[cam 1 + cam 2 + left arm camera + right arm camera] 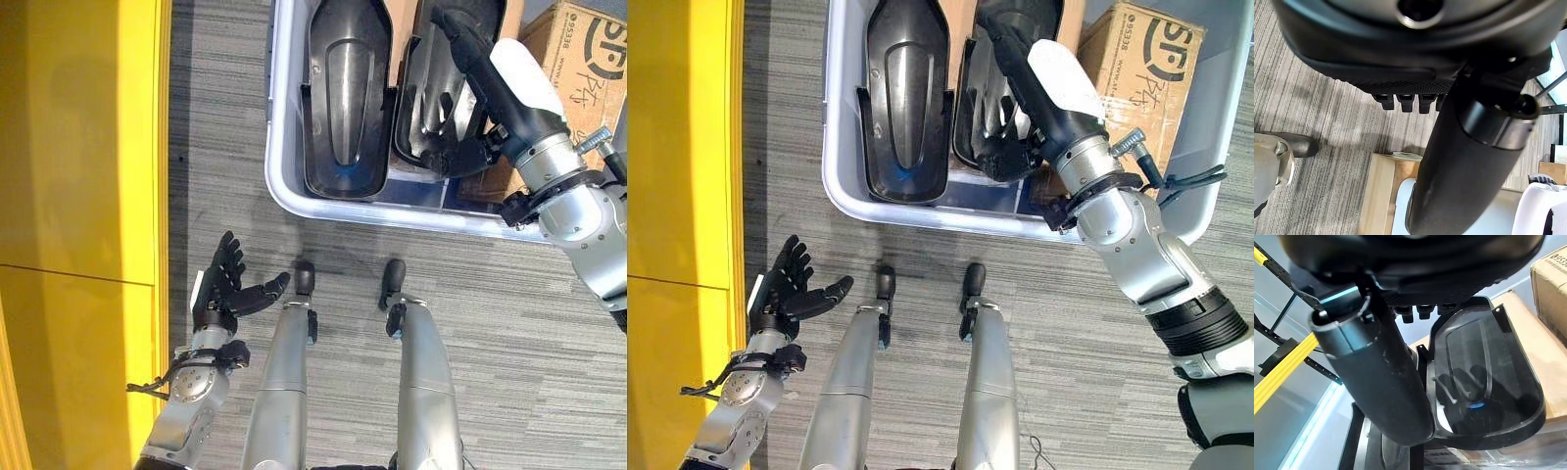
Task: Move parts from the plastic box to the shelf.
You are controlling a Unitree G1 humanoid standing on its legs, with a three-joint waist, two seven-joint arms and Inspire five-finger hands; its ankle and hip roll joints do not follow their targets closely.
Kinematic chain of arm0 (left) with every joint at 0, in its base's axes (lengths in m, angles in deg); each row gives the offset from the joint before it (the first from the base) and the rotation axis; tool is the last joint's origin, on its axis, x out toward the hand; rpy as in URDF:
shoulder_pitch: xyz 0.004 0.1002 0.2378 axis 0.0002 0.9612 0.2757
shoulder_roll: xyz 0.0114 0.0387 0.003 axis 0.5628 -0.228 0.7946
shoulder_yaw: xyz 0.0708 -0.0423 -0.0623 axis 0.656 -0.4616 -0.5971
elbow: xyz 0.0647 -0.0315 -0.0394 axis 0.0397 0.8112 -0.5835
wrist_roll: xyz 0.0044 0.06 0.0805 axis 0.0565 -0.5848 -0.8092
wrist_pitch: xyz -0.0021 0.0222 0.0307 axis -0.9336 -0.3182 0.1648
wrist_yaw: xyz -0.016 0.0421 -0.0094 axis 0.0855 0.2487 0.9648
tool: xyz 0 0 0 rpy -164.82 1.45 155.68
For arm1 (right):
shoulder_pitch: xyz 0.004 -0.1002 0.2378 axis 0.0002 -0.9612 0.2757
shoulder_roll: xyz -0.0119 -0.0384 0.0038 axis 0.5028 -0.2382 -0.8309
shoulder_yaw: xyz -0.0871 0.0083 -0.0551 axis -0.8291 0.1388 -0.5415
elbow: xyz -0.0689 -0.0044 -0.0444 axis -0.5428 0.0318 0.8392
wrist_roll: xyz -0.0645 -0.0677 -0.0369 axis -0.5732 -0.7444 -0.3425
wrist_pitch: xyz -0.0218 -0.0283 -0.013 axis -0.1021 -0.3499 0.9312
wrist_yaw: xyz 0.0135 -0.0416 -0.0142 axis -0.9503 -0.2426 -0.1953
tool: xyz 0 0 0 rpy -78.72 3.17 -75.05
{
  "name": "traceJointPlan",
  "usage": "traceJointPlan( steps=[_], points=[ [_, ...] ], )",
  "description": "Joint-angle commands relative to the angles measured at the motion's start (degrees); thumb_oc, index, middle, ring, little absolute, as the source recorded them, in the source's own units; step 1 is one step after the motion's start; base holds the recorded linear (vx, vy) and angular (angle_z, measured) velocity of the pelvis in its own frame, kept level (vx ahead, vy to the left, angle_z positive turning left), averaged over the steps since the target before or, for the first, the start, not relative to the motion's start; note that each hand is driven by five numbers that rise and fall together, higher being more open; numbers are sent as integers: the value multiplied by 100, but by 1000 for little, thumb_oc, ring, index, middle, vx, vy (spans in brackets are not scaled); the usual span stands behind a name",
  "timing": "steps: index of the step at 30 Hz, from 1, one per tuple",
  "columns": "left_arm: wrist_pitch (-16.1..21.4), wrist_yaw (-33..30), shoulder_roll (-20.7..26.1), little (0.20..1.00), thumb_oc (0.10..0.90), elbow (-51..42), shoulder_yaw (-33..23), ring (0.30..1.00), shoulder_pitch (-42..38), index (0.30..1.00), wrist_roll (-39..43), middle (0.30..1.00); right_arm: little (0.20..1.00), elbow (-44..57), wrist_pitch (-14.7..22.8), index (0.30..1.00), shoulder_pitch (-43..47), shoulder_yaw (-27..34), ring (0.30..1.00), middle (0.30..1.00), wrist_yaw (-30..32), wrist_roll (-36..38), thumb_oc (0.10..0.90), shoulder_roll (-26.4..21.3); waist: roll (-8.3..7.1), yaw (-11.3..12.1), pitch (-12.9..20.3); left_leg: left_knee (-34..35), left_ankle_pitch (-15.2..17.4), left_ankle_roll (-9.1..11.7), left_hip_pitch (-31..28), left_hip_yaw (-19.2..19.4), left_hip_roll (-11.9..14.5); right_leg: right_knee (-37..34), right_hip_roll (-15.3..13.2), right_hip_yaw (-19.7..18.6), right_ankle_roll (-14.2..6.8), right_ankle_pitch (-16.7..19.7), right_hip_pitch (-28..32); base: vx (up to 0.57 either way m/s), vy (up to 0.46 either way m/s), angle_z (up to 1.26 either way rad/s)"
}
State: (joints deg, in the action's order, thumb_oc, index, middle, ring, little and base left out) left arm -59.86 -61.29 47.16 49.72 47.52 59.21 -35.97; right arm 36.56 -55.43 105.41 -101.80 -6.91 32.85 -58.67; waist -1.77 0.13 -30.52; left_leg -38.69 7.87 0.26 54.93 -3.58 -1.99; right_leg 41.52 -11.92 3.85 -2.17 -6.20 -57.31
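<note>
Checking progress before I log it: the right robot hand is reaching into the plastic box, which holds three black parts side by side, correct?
Not quite: the plastic box holds two black parts, not three, as the right eye view shows. The right robot hand does reach into it, at the right-hand part.

Both black parts (348, 98) run off the top edge, far ends unseen by me. Plastic box (279, 186) cut off at top and right. My right hand (1014, 157) sits low in the box over the right-hand part (989, 108); the fingers are spread, not gripping it. Cardboard box (1136, 59) partly behind my arm, cropped at top. Yellow shelf (78, 196) cut off at the left.
</note>
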Motion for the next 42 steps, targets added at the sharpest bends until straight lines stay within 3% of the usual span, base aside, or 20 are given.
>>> traceJointPlan(
  steps=[1, 12, 15, 21, 22, 23, 25, 26, 31, 32, 34, 35, 36, 41, 42],
  points=[
    [225, -30, 159, 1000, 900, -651, -252, 1000, 426, 1000, -211, 1000, 1000, 637, 316, 1000, 578, 293, 1000, 1000, 209, 89, 900, -214, -34, 70, 73, 594, -61, 61, -423, -43, 423, 305, -73, -393, -117, -848, 699, 0, 0, 0],
    [225, -59, 112, 1000, 900, -626, -254, 1000, 421, 1000, -218, 1000, 1000, 693, 318, 1000, 351, 316, 1000, 1000, 147, 8, 900, -65, -32, 68, 73, 593, -64, 41, -401, -34, 405, 264, -87, -394, -127, -823, 697, 0, 0, 0],
    [219, -69, 93, 1000, 900, -600, -247, 1000, 460, 1000, -216, 1000, 1000, 646, 284, 1000, 239, 284, 1000, 1000, 123, 13, 900, 23, -38, 61, 73, 535, 109, 66, -519, -44, 400, 323, -89, -427, -157, -977, 822, 68, -7, 0],
    [218, -74, 86, 1000, 900, -599, -248, 1000, 459, 1000, -213, 1000, 1000, 647, 283, 1000, 115, 332, 1000, 1000, 117, -1, 900, 122, -37, 61, 73, 550, 100, 55, -505, -50, 398, 320, -95, -409, -158, -970, 800, -13, 4, 0],
    [229, -77, 79, 1000, 900, -618, -239, 1000, 404, 1000, -202, 1000, 1000, 649, 278, 1000, 142, 352, 1000, 1000, 136, -29, 900, 165, -27, 67, 73, 593, -60, 26, -373, -30, 398, 273, -97, -377, -132, -824, 676, 0, 0, 0],
    [222, -79, 71, 1000, 900, -603, -221, 1000, 437, 1000, -199, 1000, 1000, 653, 278, 1000, 103, 329, 1000, 1000, 133, -30, 900, 190, -38, 62, 73, 541, 100, 50, -495, -49, 390, 325, -94, -411, -156, -968, 798, 0, 0, 0],
    [217, -73, 80, 1000, 900, -604, -226, 1000, 436, 1000, -209, 1000, 1000, 654, 274, 1000, 90, 332, 1000, 1000, 122, -37, 900, 195, -39, 60, 73, 543, 102, 51, -499, -46, 389, 324, -95, -415, -157, -966, 797, -1, 5, 0],
    [221, -73, 85, 1000, 900, -616, -242, 1000, 399, 1000, -211, 1000, 1000, 660, 275, 1000, 120, 357, 1000, 1000, 125, -40, 900, 188, -30, 68, 73, 592, -59, 26, -375, -30, 396, 277, -98, -382, -132, -822, 672, -75, 19, 1],
    [218, -62, 97, 1000, 900, -617, -238, 1000, 396, 1000, -227, 1000, 1000, 656, 265, 1000, 84, 357, 1000, 1000, 114, -75, 900, 244, -37, 60, 73, 599, -70, 27, -358, -20, 396, 251, -96, -393, -140, -809, 664, -1, 0, 0],
    [208, -64, 81, 1000, 900, -596, -213, 1000, 429, 1000, -232, 1000, 1000, 627, 251, 1000, 23, 343, 1000, 1000, 110, -103, 900, 264, -51, 53, 73, 538, 92, 48, -466, -39, 384, 305, -89, -430, -159, -956, 776, 0, 0, 0],
    [211, -66, 86, 1000, 900, -608, -230, 1000, 388, 1000, -244, 1000, 1000, 633, 249, 1000, 34, 382, 1000, 1000, 111, -118, 900, 263, -39, 60, 73, 587, -68, 22, -336, -22, 388, 265, -95, -399, -134, -814, 644, 0, 0, 0],
    [208, -65, 83, 1000, 900, -600, -207, 1000, 428, 1000, -247, 1000, 1000, 631, 251, 1000, -16, 363, 1000, 1000, 110, -131, 900, 283, -45, 53, 73, 540, 95, 45, -458, -38, 380, 312, -94, -430, -158, -963, 763, 0, 0, 0],
    [214, -68, 92, 1000, 900, -606, -221, 1000, 393, 1000, -250, 1000, 1000, 637, 247, 1000, 16, 390, 1000, 1000, 124, -176, 900, 284, -32, 62, 73, 584, -65, 20, -322, -22, 385, 271, -98, -398, -132, -820, 627, 0, 0, 0],
    [238, -97, 80, 1000, 900, -630, -227, 1000, 437, 1000, -254, 1000, 1000, 576, 195, 1000, 20, 402, 1000, 1000, 161, -485, 900, 271, -16, 64, 73, 582, -68, 16, -274, -14, 382, 280, -90, -417, -132, -814, 559, -1, 0, 0],
    [239, -103, 79, 1000, 900, -621, -212, 1000, 469, 1000, -263, 1000, 1000, 558, 193, 1000, 2, 386, 1000, 1000, 171, -506, 900, 282, -20, 60, 73, 542, 52, 33, -356, -29, 375, 320, -84, -446, -152, -924, 637, 79, -20, 0]
  ],
)
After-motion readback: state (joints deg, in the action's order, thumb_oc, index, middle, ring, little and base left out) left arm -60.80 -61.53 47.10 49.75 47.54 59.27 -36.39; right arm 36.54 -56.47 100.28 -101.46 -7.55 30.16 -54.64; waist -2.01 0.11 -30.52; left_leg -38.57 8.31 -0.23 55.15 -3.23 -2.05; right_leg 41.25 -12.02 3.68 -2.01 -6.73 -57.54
